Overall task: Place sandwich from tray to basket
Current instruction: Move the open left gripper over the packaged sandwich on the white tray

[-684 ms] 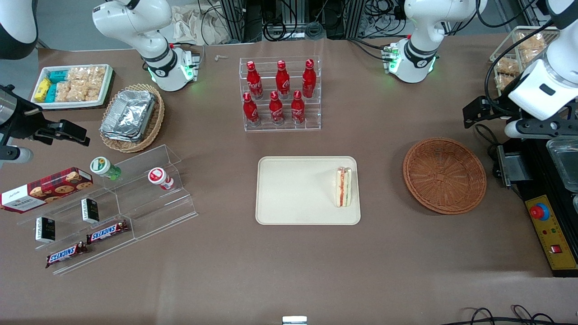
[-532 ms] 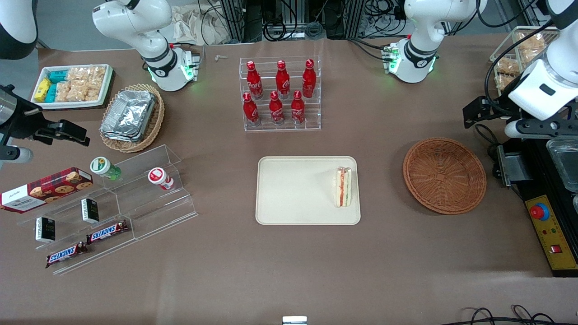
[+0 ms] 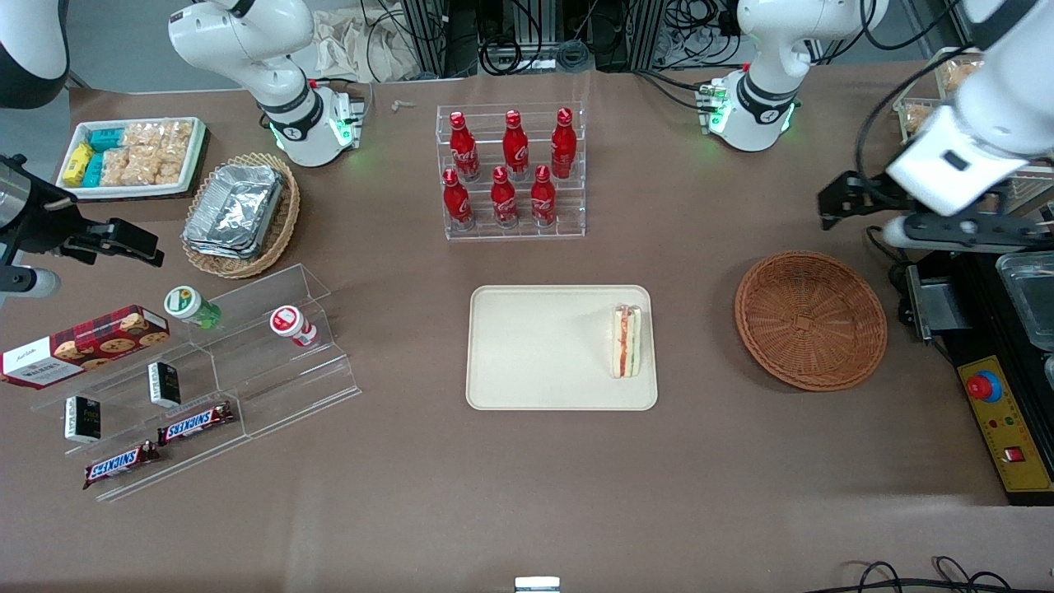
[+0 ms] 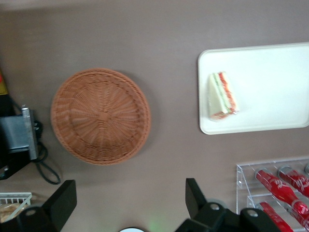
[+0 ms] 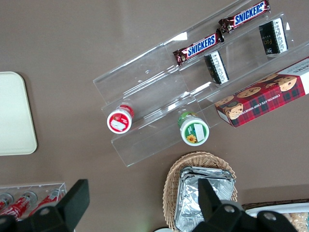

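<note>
Hovering near woven basket (image 3: 811, 321), spread gripper (image 3: 840, 200), layered sandwich (image 3: 627, 342)

The gripper (image 3: 833, 206) is black, above the grey-brown table (image 3: 700, 494) at the working arm's end. Nearer the front camera than the gripper, the basket (image 3: 811, 321) is reddish brown, its weave patterned in rings; the panel (image 3: 1000, 436) is yellow, its button (image 3: 978, 387) red with a blue surround. From the gripper toward the parked arm's end, the tray (image 3: 543, 350) shows plain off-white; the sandwich (image 3: 627, 342) is striped white, green and orange-red. Well apart from the gripper, the cookie box (image 3: 111, 339) bears red-and-black plaid.
</note>
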Robot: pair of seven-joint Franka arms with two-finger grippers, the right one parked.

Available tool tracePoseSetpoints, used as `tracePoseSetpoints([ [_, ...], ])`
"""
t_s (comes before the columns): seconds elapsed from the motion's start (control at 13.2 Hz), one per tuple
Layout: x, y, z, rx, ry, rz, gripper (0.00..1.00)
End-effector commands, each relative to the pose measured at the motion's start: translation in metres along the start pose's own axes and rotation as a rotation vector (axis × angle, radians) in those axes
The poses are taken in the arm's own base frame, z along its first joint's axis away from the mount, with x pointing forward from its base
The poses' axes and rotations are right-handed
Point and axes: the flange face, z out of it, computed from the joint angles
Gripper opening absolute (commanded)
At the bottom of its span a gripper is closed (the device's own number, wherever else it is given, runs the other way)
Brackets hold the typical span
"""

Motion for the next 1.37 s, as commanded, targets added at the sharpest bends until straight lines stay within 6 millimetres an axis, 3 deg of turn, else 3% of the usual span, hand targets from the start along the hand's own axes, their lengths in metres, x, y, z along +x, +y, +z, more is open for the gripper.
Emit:
tracePoseSetpoints([
  [0.0,0.002,0.045,0.007,-0.004,-0.013,-0.009,1.0],
  [0.46,0.006,0.147,0.052,-0.023,-0.042,-0.072,1.0],
  [0.68,0.011,0.178,0.075,0.005,-0.015,-0.144,1.0],
  [0.91,0.03,0.189,0.103,-0.015,0.004,-0.213,1.0],
  [1.14,0.044,0.201,0.143,0.025,0.008,-0.211,1.0],
  [1.29,0.045,0.204,0.164,0.013,0.024,-0.223,1.0],
])
